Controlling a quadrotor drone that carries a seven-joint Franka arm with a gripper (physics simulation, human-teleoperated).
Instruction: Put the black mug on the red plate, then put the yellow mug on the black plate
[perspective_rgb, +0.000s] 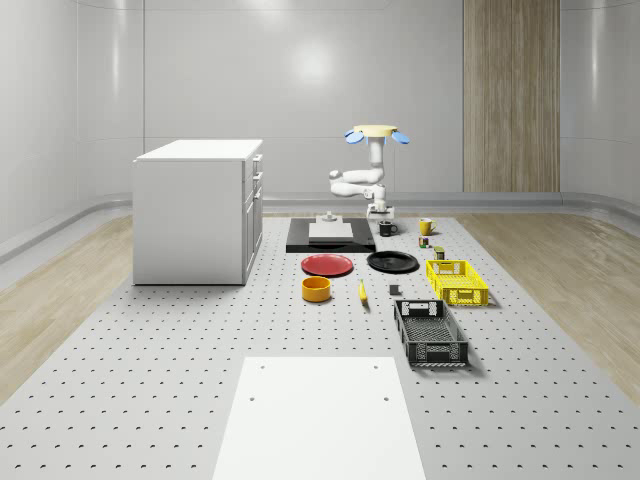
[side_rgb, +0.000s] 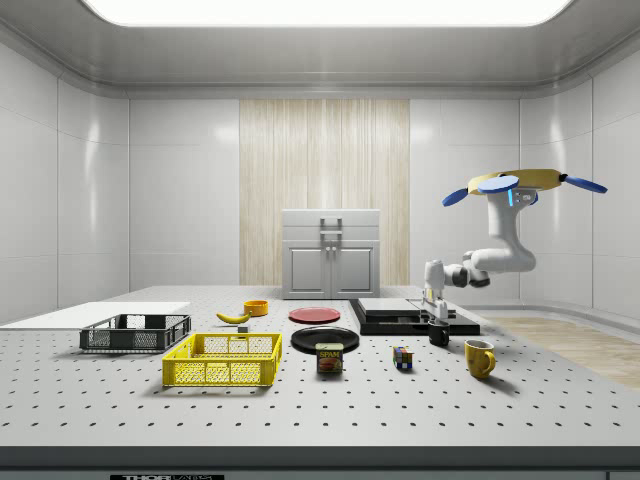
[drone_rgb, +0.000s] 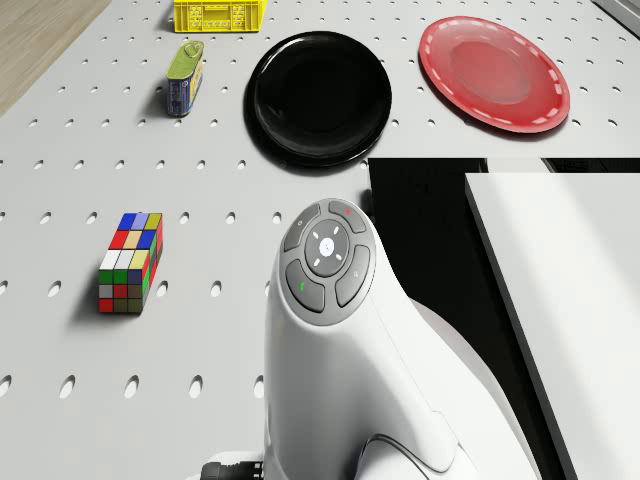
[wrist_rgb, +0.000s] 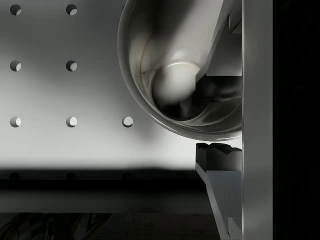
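The drone (perspective_rgb: 371, 131) hovers over the table's far end, arm folded down. Its gripper (side_rgb: 437, 318) straddles the black mug's (side_rgb: 439, 334) rim, one finger (wrist_rgb: 220, 45) inside and one outside, not yet closed on the wall. The mug sits on the table (perspective_rgb: 150, 360) beside the black slab (perspective_rgb: 300, 238), left of the yellow mug (perspective_rgb: 426, 226), farther back than the red plate (perspective_rgb: 327, 265) and black plate (perspective_rgb: 392, 262).

Arm folded low — claw (side_rgb: 437, 318) downward

In the whole-scene view the cabinet (perspective_rgb: 198, 212) stands far left. The 2 plates (perspective_rgb: 328, 265) (perspective_rgb: 392, 262) lie side by side mid-table, with the 2 crates (perspective_rgb: 457, 281) (perspective_rgb: 430, 333) to their right and nearer.
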